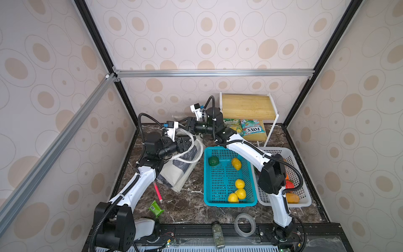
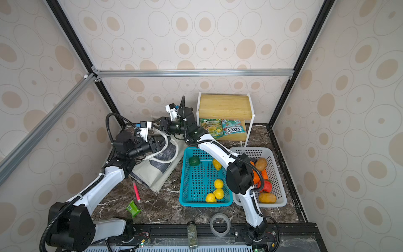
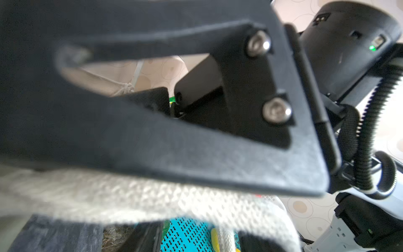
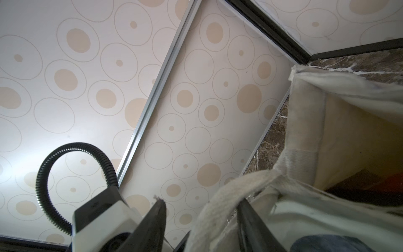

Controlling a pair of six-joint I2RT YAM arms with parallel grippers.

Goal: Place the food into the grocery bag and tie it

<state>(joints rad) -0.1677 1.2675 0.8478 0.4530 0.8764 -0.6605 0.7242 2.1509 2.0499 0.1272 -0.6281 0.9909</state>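
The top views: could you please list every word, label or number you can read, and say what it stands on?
"FOX'S": on the blue candy packet on the shelf, seen upside down.
Print on the green-yellow candy packet: too blurred to read.
Label on the spice jar: too small to read.
Barcode-like mark on the small green box: unreadable.

Both my top views look down from six o'clock, sharing the whole table. Left wrist view hugs the bag strap; right wrist view faces the wall.
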